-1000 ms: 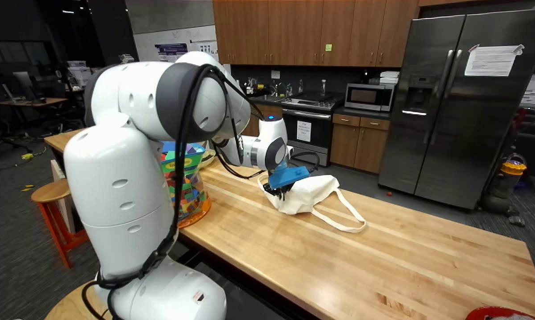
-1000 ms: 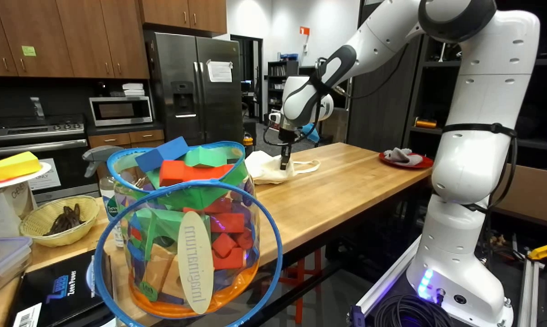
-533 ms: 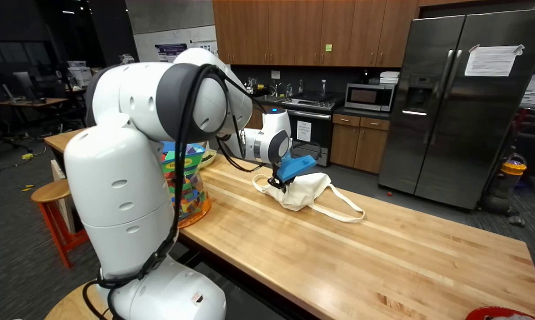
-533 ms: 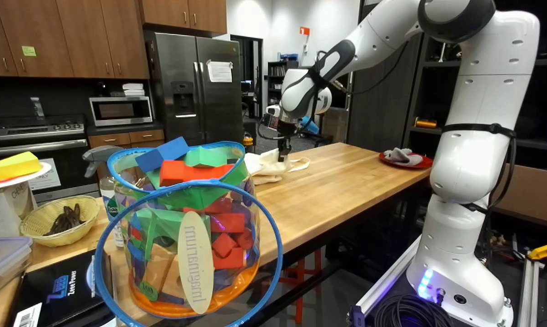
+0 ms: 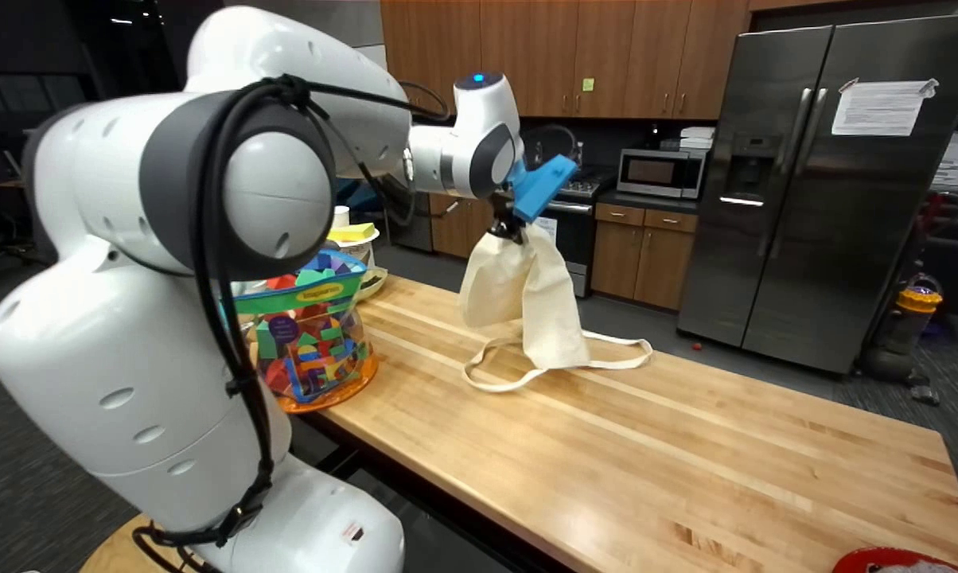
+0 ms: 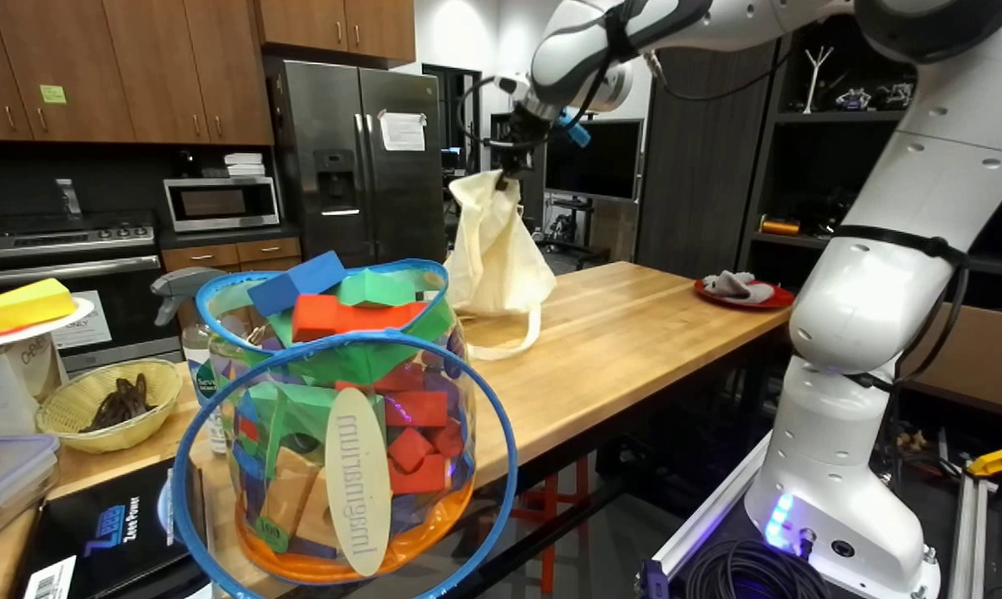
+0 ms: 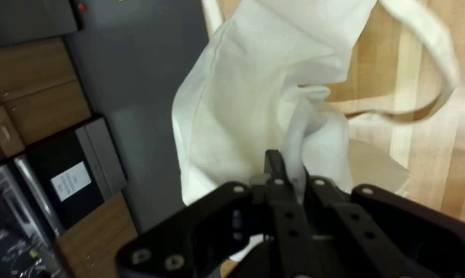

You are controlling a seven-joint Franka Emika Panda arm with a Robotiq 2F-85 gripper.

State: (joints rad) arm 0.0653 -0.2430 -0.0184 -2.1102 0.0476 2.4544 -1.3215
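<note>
A cream cloth bag (image 5: 549,306) hangs from my gripper (image 5: 511,234), which is shut on a fold of its fabric well above the table. Its body droops in loose folds, and its straps (image 5: 618,364) trail onto the wooden table (image 5: 686,461). From another side, an exterior view shows the bag (image 6: 501,258) pinched at its top edge by the gripper (image 6: 505,179). In the wrist view, the fingers of the gripper (image 7: 292,172) squeeze a narrow strip of the bag (image 7: 236,104); the far fingertip is partly hidden behind cloth.
A clear zip bag of coloured blocks (image 6: 418,408) stands at one end of the table, near a wicker basket (image 6: 147,408), a spray bottle (image 6: 197,333) and a black box (image 6: 106,532). A red plate with grey cloth (image 6: 767,301) lies at the opposite end.
My gripper has risen well above the table, lifting the cloth bag from a heap on the surface until it hangs. The arm has pulled up and back; the jaws remain shut.
</note>
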